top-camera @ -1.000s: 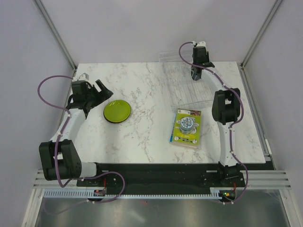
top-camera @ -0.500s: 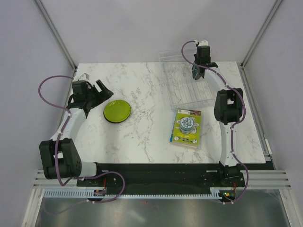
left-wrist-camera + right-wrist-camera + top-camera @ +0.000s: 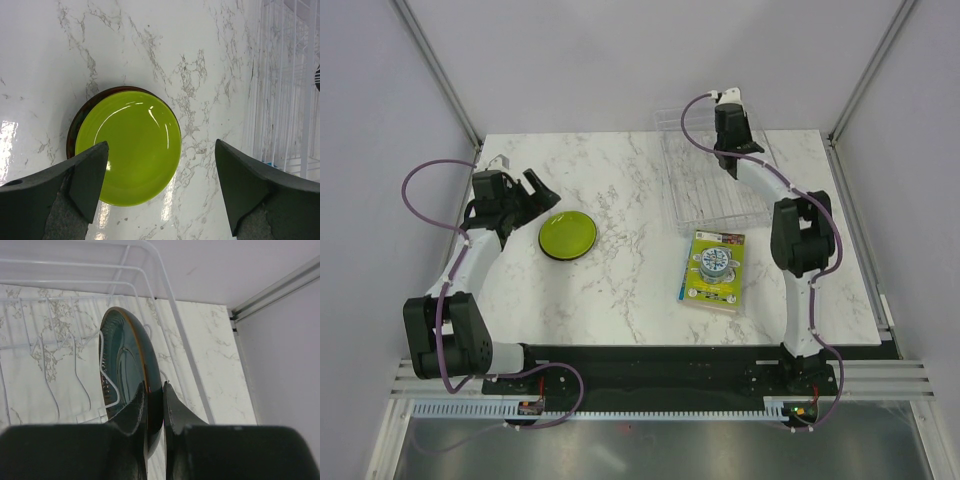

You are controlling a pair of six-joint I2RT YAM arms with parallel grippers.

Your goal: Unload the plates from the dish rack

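The lime green plate (image 3: 568, 236) lies on the table at the left; in the left wrist view it (image 3: 127, 147) sits on top of a dark red plate whose rim (image 3: 75, 127) shows at its left edge. My left gripper (image 3: 535, 185) is open and empty, just above and left of this stack (image 3: 161, 145). The clear dish rack (image 3: 705, 185) stands at the back right. My right gripper (image 3: 730, 163) is over it, shut on the rim of the dark teal plate (image 3: 125, 355), which stands on edge among the rack's wires (image 3: 150, 270). The golden-yellow plate is not visible.
A flat green-yellow package (image 3: 714, 268) lies in front of the rack. The rack's edge also shows at the right of the left wrist view (image 3: 285, 100). Enclosure walls and a corner post (image 3: 280, 287) stand close behind the rack.
My right wrist has swung a little to the left over the rack's far end. The left arm and the lime plate have not moved.
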